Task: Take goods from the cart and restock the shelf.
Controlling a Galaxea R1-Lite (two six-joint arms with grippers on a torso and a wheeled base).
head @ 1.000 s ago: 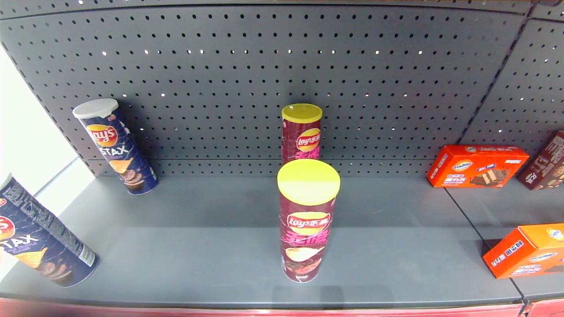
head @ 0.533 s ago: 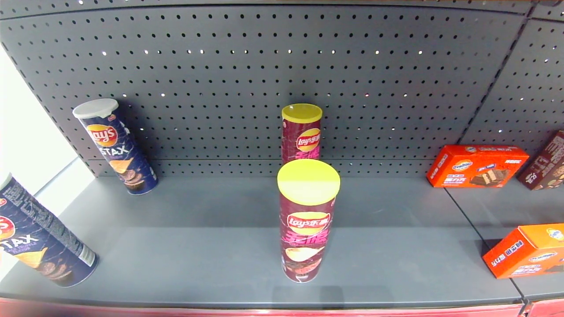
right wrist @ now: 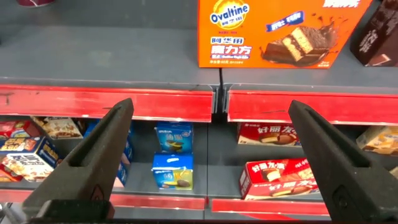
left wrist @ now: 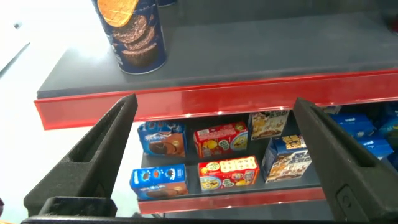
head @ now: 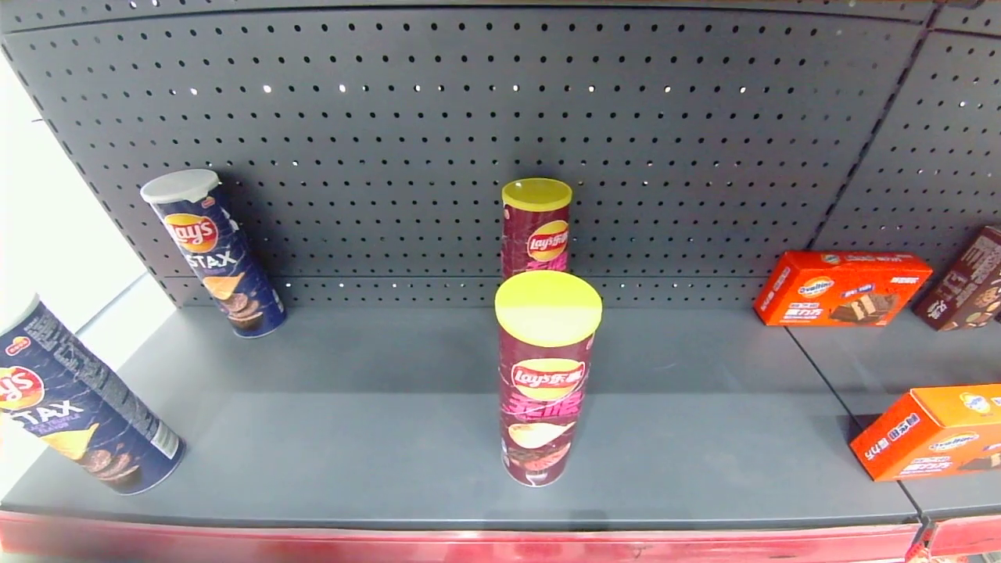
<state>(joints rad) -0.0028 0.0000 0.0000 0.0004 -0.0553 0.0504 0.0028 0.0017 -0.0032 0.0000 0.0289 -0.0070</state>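
Note:
Two maroon chip cans with yellow lids stand upright mid-shelf, one near the front (head: 543, 375), one at the back (head: 536, 227). Two dark blue chip cans stand on the left, one at the back (head: 213, 252), one at the front corner (head: 74, 403), whose base also shows in the left wrist view as a blue can (left wrist: 132, 31). My left gripper (left wrist: 214, 162) is open and empty, below and in front of the shelf's red front edge (left wrist: 205, 99). My right gripper (right wrist: 208, 162) is open and empty, in front of the orange box (right wrist: 273, 34).
Orange boxes lie on the right of the grey shelf (head: 352, 422), one at the back (head: 841, 287), one at the front (head: 927, 432), with a brown box (head: 966, 281) at the far right. Lower shelves hold small snack boxes (left wrist: 217, 162) and more boxes (right wrist: 174, 162). A perforated back panel (head: 469, 117) closes the shelf.
The head view has shifted slightly: everything on the shelf sits a little higher and smaller, so the camera moved. The goods themselves kept their places.

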